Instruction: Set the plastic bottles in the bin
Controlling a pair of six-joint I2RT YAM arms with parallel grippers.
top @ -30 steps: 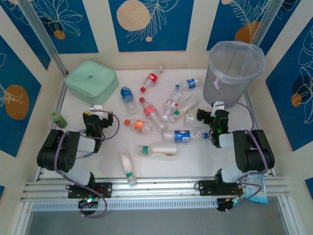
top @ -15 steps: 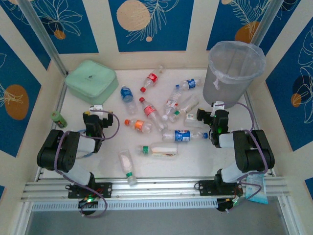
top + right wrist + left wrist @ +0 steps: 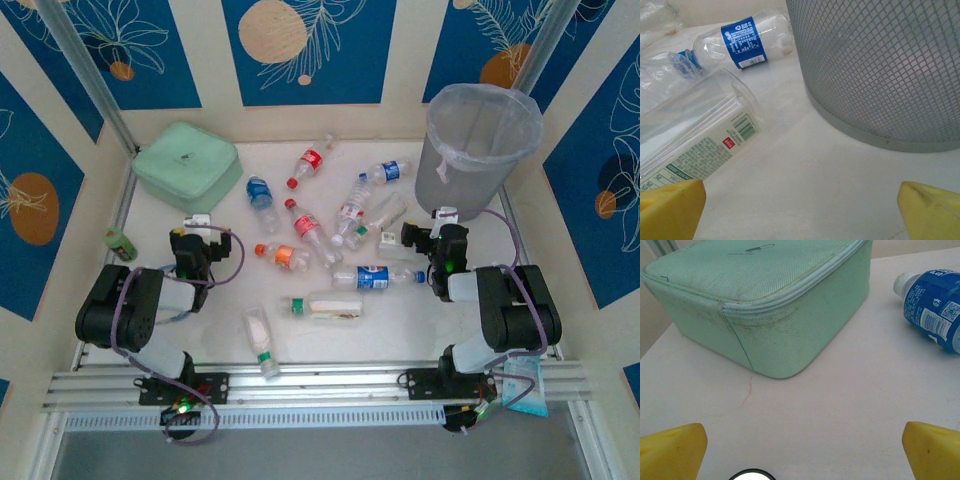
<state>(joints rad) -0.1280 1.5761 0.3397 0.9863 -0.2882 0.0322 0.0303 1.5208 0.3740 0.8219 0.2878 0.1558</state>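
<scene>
One camera sits high up behind my arms and looks down on the whole surface [image 3: 390,330], with my arm bases at the bottom. The camera on my left end effector [image 3: 800,452] sits low and close to the surface. It faces the green case [image 3: 765,305] and a blue bottle [image 3: 935,302]. The camera on my right end effector [image 3: 800,205] is low too, and faces the bin [image 3: 880,70] from very near. The high view also shows the case, the bin and both end effectors.
</scene>
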